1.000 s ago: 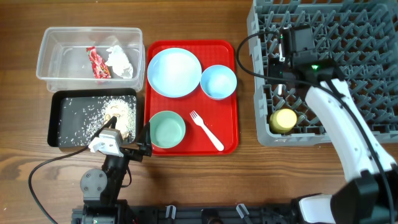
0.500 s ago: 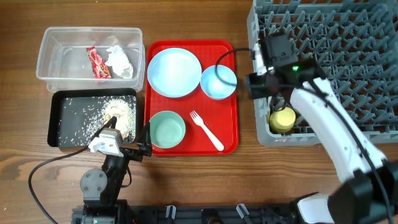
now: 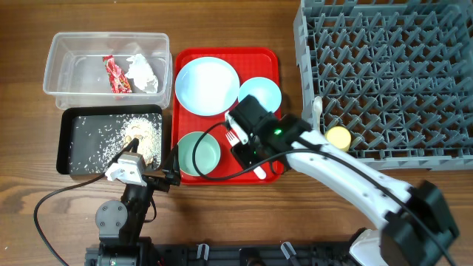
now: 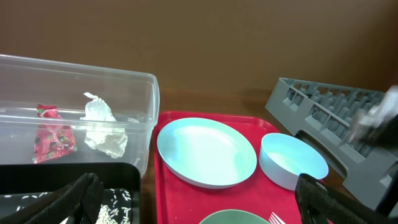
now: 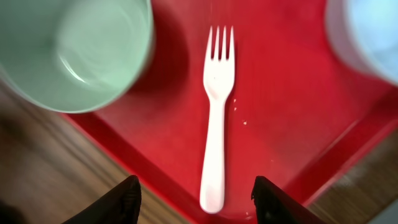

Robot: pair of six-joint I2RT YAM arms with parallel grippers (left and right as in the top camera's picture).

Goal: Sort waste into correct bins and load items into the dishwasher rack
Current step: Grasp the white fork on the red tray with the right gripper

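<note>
A white fork (image 5: 216, 112) lies on the red serving tray (image 5: 280, 93), its handle end between the fingers of my open right gripper (image 5: 196, 199), which hovers above it without touching. Overhead, that gripper (image 3: 247, 148) covers most of the fork. Around it sit the mint bowl (image 3: 198, 154), the blue bowl (image 3: 260, 92) and the blue plate (image 3: 207, 86). A yellow cup (image 3: 339, 137) rests in the near left corner of the grey rack (image 3: 392, 74). The wrapper (image 3: 116, 74) and tissue (image 3: 143, 72) lie in the clear tub (image 3: 66, 55). Scraps (image 3: 140, 137) lie in the black tray (image 3: 74, 140). My left gripper (image 3: 174, 168) stands open and empty.
The left wrist view looks across the plate (image 4: 206, 152) and blue bowl (image 4: 292, 160) toward the rack (image 4: 329, 109). The tub (image 4: 124, 93) is at its left. Bare wood lies along the table's front edge (image 3: 310, 222).
My right arm has swung left from the rack to above the fork on the red tray, and its gripper has gone from shut to open. The left arm has not moved.
</note>
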